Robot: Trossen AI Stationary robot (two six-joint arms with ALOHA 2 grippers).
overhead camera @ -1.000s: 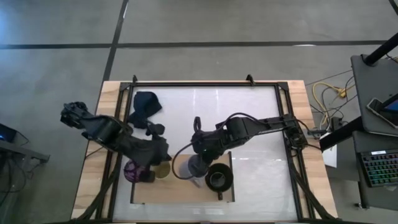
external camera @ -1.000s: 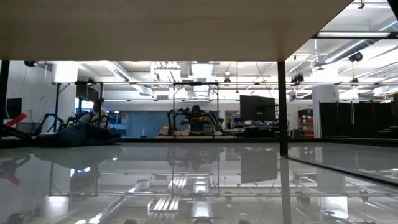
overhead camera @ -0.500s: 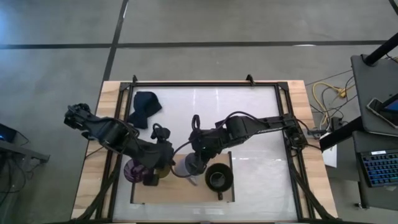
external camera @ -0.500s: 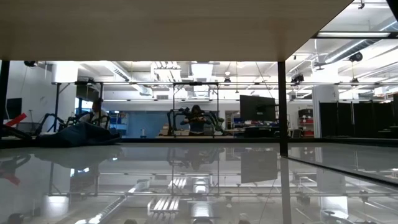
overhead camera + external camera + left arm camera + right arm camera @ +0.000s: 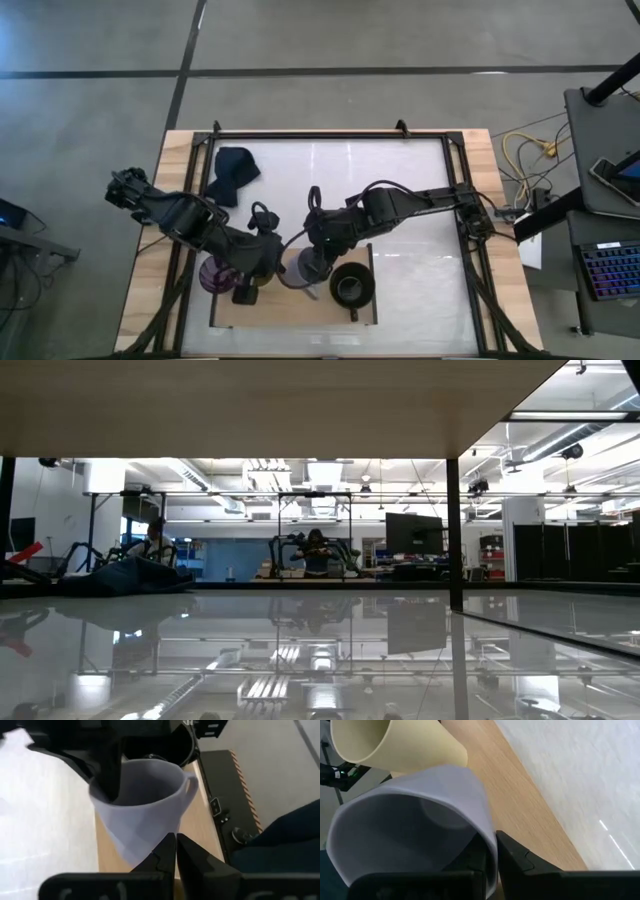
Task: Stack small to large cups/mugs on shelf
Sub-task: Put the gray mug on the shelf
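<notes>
High view shows the desk [image 5: 400, 200] carrying the shelf [image 5: 290, 312] at its near edge, with all four vessels crowded together on it.

Largest first: the black mug [image 5: 352, 286] stands at the right end of the row, free of both arms. Just beside it the lavender mug [image 5: 300, 268] is held at its rim by the right gripper [image 5: 318, 262], jaws clamped on the wall as the right wrist view shows. That thin pinch on one side looks the main hazard: a tilt or a jolt could let the mug slip, or swing it into the black mug next door.

The beige cup [image 5: 395, 745] sits close against the lavender mug, largely hidden under the left arm from above. The left gripper [image 5: 247, 290] hovers there with jaws shut and empty; its closed tips point at the lavender mug, and any drift could knock either vessel or meet the right arm.

The purple tumbler [image 5: 213, 275] stands at the left end, beneath the left arm's wrist, where a low sweep might topple it.
</notes>
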